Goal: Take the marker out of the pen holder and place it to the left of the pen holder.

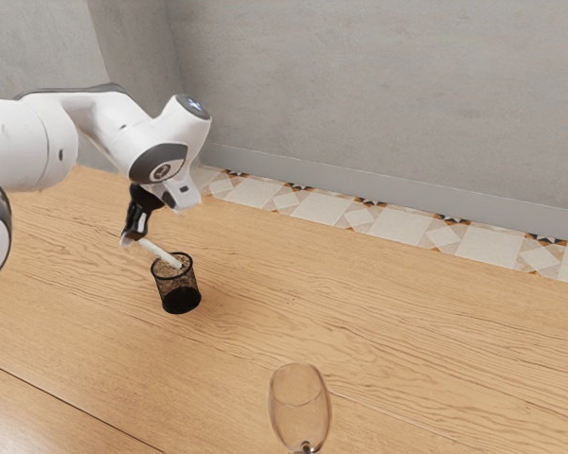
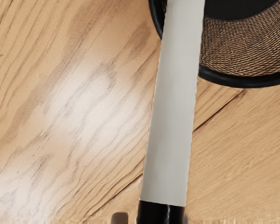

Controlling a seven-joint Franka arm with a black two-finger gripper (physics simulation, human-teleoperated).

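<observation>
Pincer point(image 1: 131, 238): closed on the marker point(image 1: 158, 252), near its black end.
Marker: held aslant, white length at the pen holder's point(image 1: 179, 286) mouth; full clearance cannot be told.
Lift: best raised past the rim, then carried left and lowered gently.
Exterior view: wineglass point(image 1: 300, 407) seen, near side.
Wrist view: black end point(image 2: 161, 214) seen.

Looks like glossy, grained wood on the desk point(image 1: 407, 322), mesh on the pen holder point(image 1: 181, 302), smooth plastic on the marker point(image 2: 171, 112), clear glass on the goblet point(image 1: 300, 407).
</observation>
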